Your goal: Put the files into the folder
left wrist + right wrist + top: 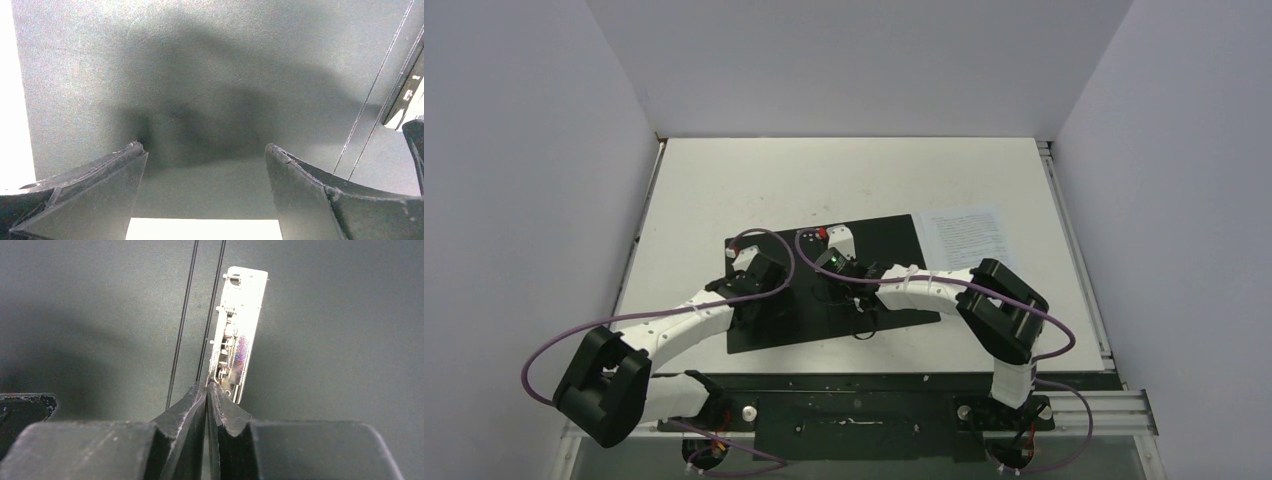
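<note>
The folder (894,250) lies open on the table, black inside up. The files (965,236), white printed sheets, lie on the table against the folder's far right corner. My left gripper (759,288) hangs open just above the folder's left half (200,75), nothing between its fingers (202,147). My right gripper (836,275) is over the spine. Its jaws are shut (207,386), tips pressed together at the near end of the metal spine clip (239,335). I see nothing gripped between them.
Two thin crease lines (182,315) run along the spine beside the clip. White table (844,175) surrounds the folder, with grey walls on three sides. A metal rail (1079,270) runs along the table's right edge.
</note>
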Robot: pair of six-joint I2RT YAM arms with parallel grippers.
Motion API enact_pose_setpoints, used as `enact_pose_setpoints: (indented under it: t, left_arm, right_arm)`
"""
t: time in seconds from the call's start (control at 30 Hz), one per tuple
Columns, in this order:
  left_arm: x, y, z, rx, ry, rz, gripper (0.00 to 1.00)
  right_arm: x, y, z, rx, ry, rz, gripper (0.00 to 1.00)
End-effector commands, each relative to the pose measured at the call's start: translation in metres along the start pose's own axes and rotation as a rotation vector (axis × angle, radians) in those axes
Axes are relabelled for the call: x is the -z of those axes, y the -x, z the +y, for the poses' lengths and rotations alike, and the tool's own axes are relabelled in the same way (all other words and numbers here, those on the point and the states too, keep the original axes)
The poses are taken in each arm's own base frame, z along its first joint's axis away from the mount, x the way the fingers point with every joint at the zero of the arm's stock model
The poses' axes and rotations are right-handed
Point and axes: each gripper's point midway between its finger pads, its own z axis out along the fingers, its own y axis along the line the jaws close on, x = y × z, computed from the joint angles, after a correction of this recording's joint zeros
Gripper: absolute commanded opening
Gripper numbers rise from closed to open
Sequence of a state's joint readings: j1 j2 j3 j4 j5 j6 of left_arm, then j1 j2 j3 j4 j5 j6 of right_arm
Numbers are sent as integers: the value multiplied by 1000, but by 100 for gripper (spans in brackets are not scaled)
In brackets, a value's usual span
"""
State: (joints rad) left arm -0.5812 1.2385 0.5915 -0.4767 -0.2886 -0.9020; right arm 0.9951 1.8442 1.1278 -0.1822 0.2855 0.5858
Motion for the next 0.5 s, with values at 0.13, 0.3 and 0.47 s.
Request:
enact_pose_setpoints:
  t: [0.13,0.3,0.47]
  left_arm:
    - [-2,0,0,9,2,-12,88]
    - [-3,0,-1,12,2,-9,88]
    - [-5,-1,0,12,4,-6,88]
  right_arm:
    - [-3,9,3,-29,9,-32,7]
    - [-7,2,0,-20,-2,-15,5]
    - [-9,-3,-6,-4,-32,-4,5]
